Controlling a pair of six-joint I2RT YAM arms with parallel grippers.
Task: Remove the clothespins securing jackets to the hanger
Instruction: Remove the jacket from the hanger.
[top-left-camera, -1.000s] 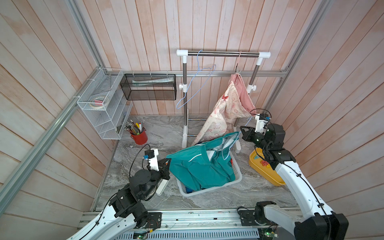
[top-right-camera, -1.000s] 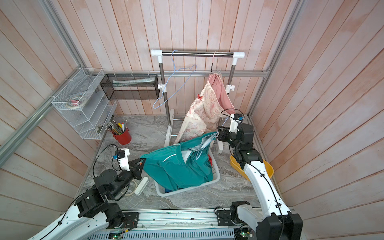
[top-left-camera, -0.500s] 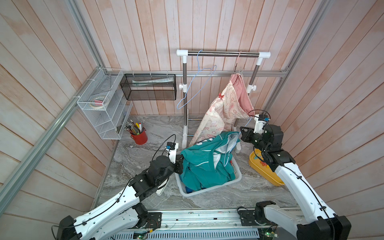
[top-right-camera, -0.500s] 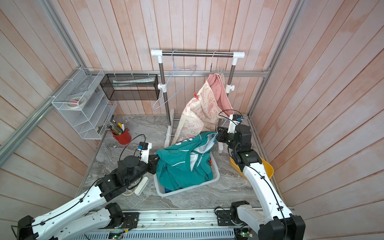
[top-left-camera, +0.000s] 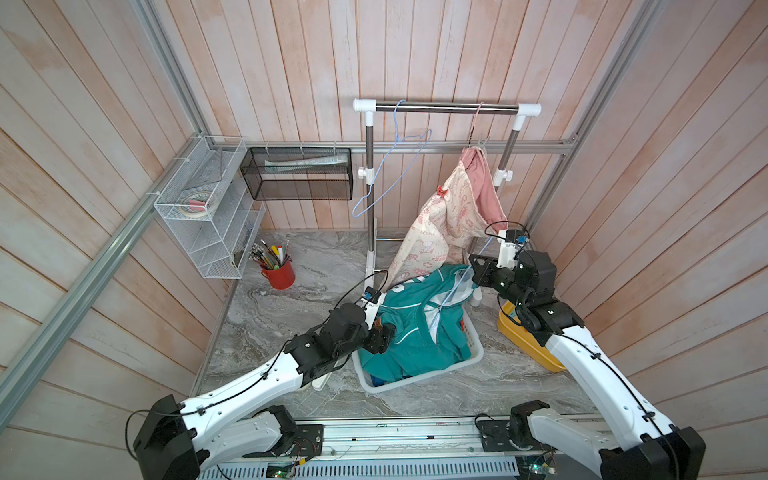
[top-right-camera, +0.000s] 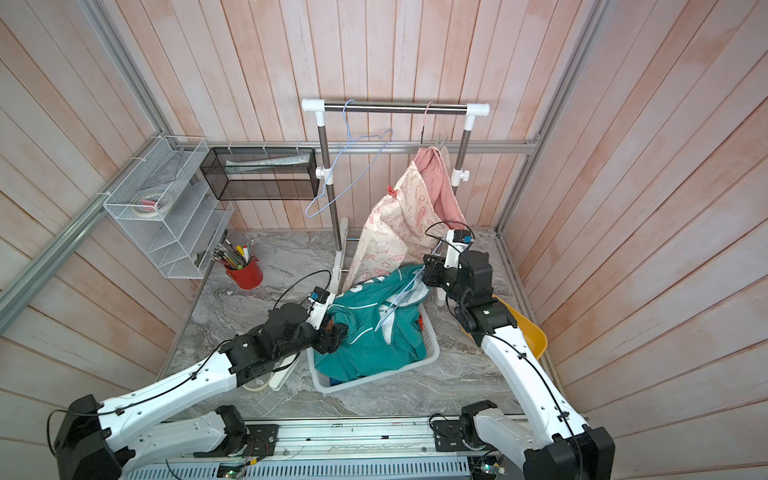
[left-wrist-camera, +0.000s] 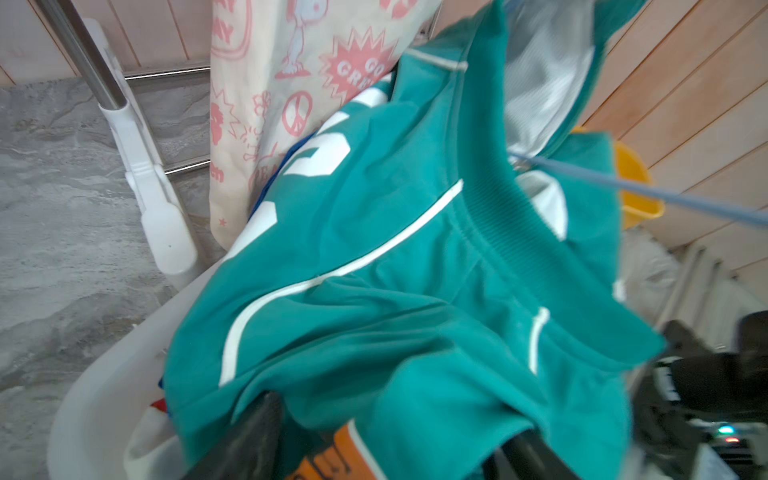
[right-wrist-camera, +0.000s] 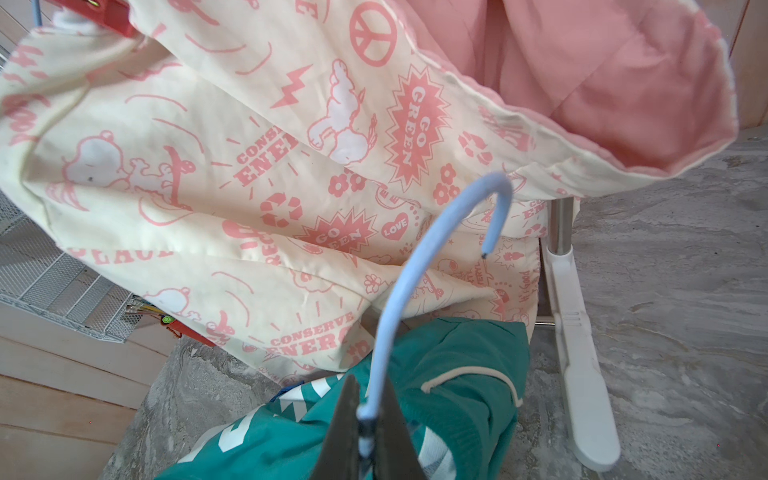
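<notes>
The teal jacket lies heaped in the white basket, with a blue jacket showing under it. My left gripper is open at the basket's left rim, its jaws wide apart with teal cloth and the orange patch lying between them. My right gripper is shut on the neck of a blue wire hanger that runs down into the teal jacket. The cream pink-printed jacket hangs from the rail, with one red clothespin on its shoulder, also seen as the clothespin in the right wrist view.
An empty blue hanger hangs on the clothes rack. A yellow bin sits under my right arm. A red pen cup and a white wire shelf line the left wall, and a black mesh basket hangs on the back wall.
My left arm swung right from beside the basket, pushing the teal jacket into a heap in it, then opened its jaws. The right gripper kept hold of the hanger.
</notes>
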